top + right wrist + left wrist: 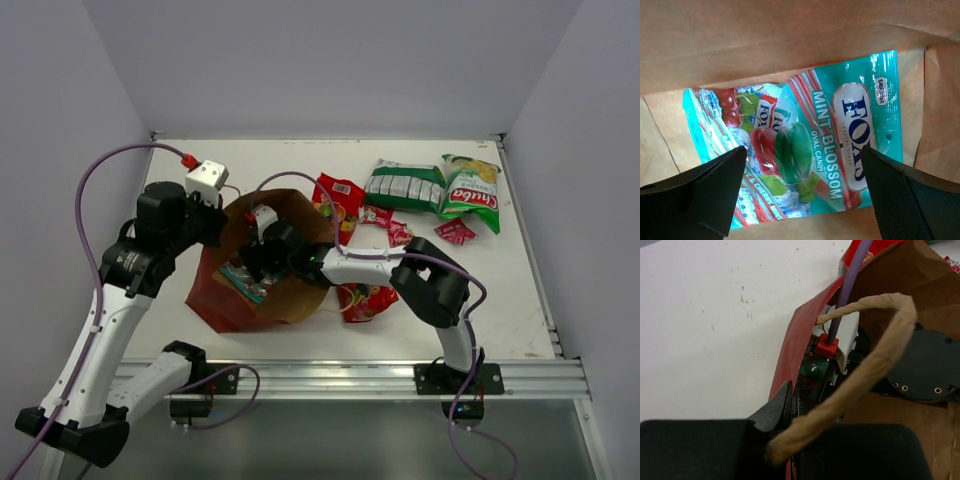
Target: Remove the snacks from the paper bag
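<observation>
We centre the spread right end effector (803, 150) on the teal packet (830, 125), left end effector (792, 402) pinching the paper bag (215, 290)

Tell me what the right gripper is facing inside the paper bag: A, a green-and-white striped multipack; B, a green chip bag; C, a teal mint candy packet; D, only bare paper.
C: the right wrist view shows the open right gripper poised over a teal candy packet lying inside the paper bag.
</observation>
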### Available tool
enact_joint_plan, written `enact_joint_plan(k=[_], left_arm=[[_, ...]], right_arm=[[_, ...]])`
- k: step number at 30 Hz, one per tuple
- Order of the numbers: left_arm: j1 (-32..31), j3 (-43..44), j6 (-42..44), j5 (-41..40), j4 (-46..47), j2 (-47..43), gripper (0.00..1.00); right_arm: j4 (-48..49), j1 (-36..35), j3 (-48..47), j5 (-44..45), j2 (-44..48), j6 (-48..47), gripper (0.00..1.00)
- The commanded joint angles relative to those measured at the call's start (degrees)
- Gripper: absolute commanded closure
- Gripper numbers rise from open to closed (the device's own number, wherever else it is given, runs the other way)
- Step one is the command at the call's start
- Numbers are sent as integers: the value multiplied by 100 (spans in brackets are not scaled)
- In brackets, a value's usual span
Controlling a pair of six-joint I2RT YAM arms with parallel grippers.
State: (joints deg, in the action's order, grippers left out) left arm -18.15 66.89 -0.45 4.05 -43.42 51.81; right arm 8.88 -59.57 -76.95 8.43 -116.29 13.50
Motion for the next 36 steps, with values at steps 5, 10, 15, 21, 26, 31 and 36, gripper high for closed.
enact_joint_plan(k=[5,10,15,21,26,31,36], left_arm=[[-30,245,-272,87,-53,13,100],[-30,123,-272,87,-26,22,100],[-30,113,-245,43,-44,4,100],[-30,70,-219,-133,-26,-31,100],[-30,-10,-210,-352,53,-39,100],[-30,-132,-131,-686,149,-66,100],[-30,-308,-43,-722,316,-171,100]], right_arm=[[-545,24,-523,-411,-464,39,1],[-836,24,-743,-465,-860,21,2],[-871,33,-787,-324,-1027,-5,34],[-678,24,-506,-175,-642,-233,100],[-344,24,-84,-385,61,-391,100],[8,24,390,-552,1097,-506,100],[377,16,698,-693,1819,-585,100]])
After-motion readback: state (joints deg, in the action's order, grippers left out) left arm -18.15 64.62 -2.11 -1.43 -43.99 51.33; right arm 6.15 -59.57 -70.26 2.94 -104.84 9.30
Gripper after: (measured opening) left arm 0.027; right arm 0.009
